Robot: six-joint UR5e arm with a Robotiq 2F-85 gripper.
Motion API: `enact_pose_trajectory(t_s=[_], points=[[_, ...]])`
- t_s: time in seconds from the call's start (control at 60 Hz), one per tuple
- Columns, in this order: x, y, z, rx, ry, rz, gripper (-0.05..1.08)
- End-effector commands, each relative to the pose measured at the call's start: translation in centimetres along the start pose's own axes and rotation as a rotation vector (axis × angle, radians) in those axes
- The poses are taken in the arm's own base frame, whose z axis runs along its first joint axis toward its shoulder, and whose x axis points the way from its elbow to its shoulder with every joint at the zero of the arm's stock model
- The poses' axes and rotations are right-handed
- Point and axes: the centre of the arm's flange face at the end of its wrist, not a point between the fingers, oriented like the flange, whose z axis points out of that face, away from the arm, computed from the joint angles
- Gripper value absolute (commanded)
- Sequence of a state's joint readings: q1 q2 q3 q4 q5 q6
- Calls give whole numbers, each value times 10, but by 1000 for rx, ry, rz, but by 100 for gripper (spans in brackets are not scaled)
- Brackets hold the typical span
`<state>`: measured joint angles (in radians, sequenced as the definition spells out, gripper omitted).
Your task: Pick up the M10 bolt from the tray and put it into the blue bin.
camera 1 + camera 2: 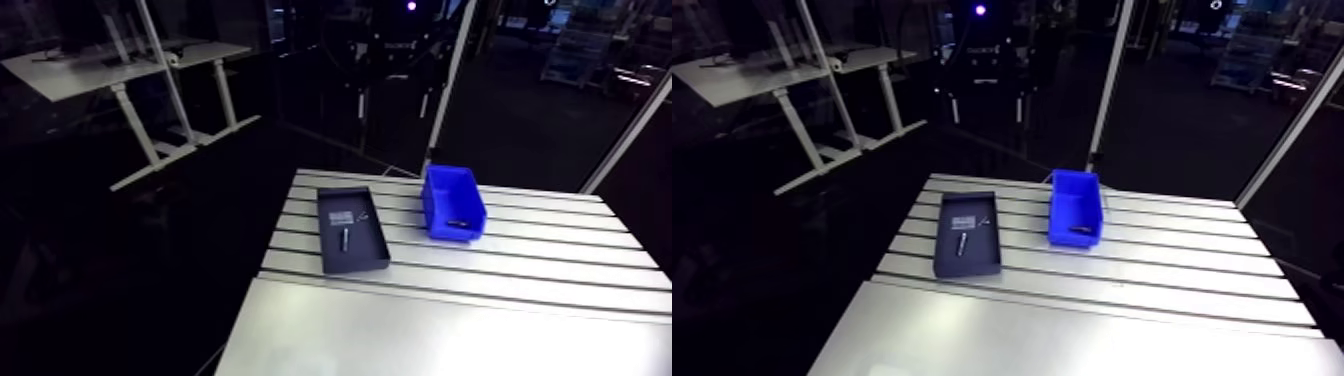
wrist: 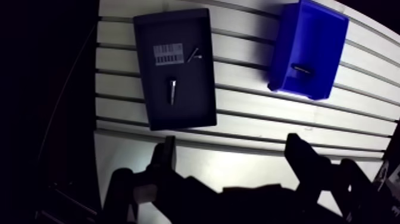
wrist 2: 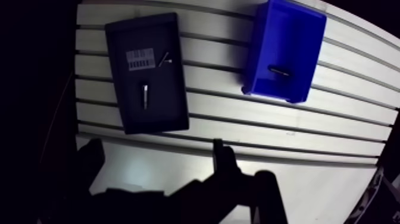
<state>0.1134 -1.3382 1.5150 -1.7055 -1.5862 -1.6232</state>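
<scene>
A black tray point(image 2: 184, 113) lies on the slotted table. In it a dark bolt point(image 2: 172, 91) lies lengthwise near the middle, with a thin small screw point(image 2: 194, 55) and a white label point(image 2: 168, 55) beyond it. The blue bin point(image 2: 321, 36) sits to the tray's right, a gap apart, and a dark bolt-like piece point(image 2: 300, 68) rests on its floor. My gripper point(image 2: 232, 146) hangs high above the table's near part, short of both tray and bin, open, with nothing between its fingers point(image 2: 168, 156). The arm view shows the tray point(image 1: 365, 250) and bin point(image 1: 440, 195) as well as the gripper.
The table point(image 1: 450, 320) has a smooth plate along its near side and slotted rails further back. Its left edge runs close beside the tray, with dark floor beyond it. Bare rails stretch to the right of the bin.
</scene>
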Motion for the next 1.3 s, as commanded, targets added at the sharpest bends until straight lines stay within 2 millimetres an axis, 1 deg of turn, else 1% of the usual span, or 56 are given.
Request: enact_pose_trajectory(t_s=[0.017, 0.067, 0.15, 0.167, 0.183, 0.2, 0.3, 0.4, 0.417, 0.433, 0.45, 0.583, 0.633, 0.7, 0.917, 0.983, 1.133, 1.233, 1.3], points=[[3, -17, 38, -4, -18, -28, 1], [0, -24, 45, -6, -21, -40, 1], [-2, -28, 52, -8, -25, -46, 1], [-3, -30, 57, -8, -31, -50, 1], [-3, -30, 57, -8, -31, -50, 1], [-3, -32, 63, -8, -39, -52, 1], [-3, -39, 71, -7, -44, -61, 1], [-3, -40, 77, -6, -47, -44, 1], [-4, -40, 82, -7, -53, -35, 1], [-4, -40, 82, -7, -53, -35, 1], [-4, -40, 87, -8, -63, -26, 1], [-4, -41, 99, -8, -73, -1, 1], [-4, -41, 100, -8, -69, 5, 1], [-4, -42, 109, -5, -73, 26, 1], [-9, -43, 128, -3, -90, 74, 1], [-10, -43, 137, -4, -91, 102, 1], [-11, -44, 143, -2, -93, 121, 1], [-13, -44, 152, -5, -109, 132, 1], [-13, -49, 160, -10, -121, 145, 1]])
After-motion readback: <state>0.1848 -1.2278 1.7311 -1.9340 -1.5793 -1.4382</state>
